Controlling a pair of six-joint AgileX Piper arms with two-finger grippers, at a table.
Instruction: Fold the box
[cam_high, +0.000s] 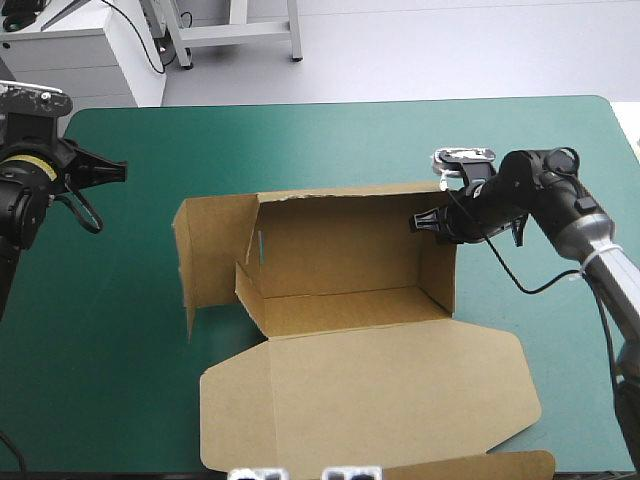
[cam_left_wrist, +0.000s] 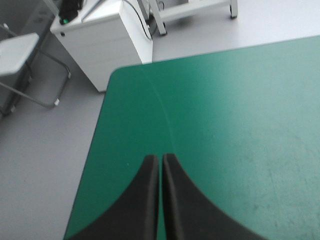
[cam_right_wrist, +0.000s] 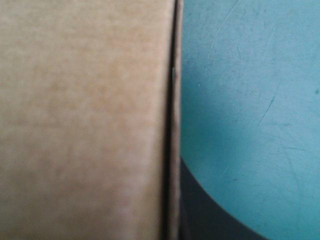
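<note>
At the worktop's (cam_high: 350, 140) left edge the left gripper (cam_high: 118, 172) hangs over bare teal-green cover, well apart from the box (cam_high: 340, 240); in its wrist view the gripper (cam_left_wrist: 159, 158) has its black fingers pressed together into one arch, a hairline slit between them, nothing held, the worktop's (cam_left_wrist: 225, 125) corner ahead of it.

The brown box sits at the middle of the worktop, open upward; its left side panel (cam_high: 205, 250) stands splayed outward, not tucked, with a smaller flap (cam_high: 250, 250) tilted just inside it; the back wall (cam_high: 345, 225) is raised, the floor (cam_high: 340, 310) is tilted up at the back, and the lid (cam_high: 370, 400) lies flat on the cover toward the near edge.

The right wall (cam_high: 437, 270) stands upright; the right gripper (cam_high: 420, 222) reaches in from the right and pinches that wall at its top edge near the back corner; in the right wrist view the box (cam_right_wrist: 85, 125) fills the inner side, its board seen edge-on, one black finger (cam_right_wrist: 215, 220) lying against its outer face over the teal-green cover.
</note>
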